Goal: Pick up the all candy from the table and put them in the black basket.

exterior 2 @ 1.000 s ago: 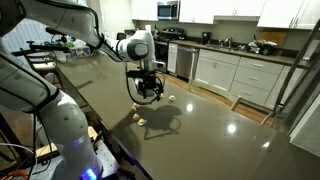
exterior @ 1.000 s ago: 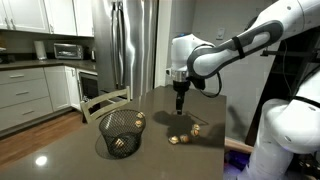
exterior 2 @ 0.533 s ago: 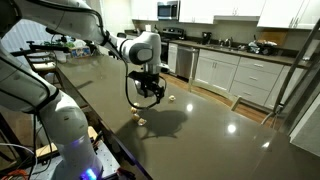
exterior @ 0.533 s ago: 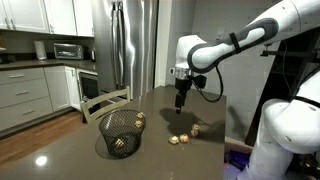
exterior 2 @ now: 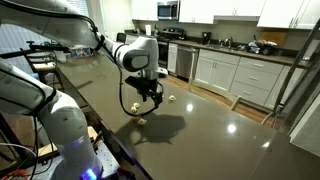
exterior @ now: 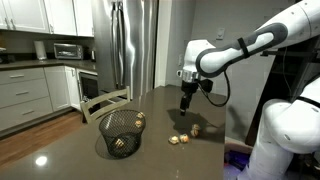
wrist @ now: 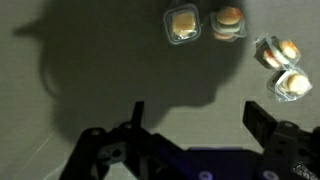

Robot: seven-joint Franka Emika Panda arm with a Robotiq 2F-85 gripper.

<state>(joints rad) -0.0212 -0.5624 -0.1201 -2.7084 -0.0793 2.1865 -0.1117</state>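
The candy (wrist: 181, 24) is shiny golden-tan. The table (exterior: 168, 100) is glossy dark brown. The black basket (exterior: 108, 134) shows a wire-mesh pattern. The tool (exterior: 184, 107) is black.

In an exterior view the basket (exterior: 119, 133) sits on the tabletop (exterior: 160, 162) at lower centre of the frame, with candy (exterior: 122, 144) inside it and 2 pieces beside its upper right rim. More candy lies further right, beneath the end effector (exterior: 186, 108). In the wrist view 4 pieces occupy the upper right.
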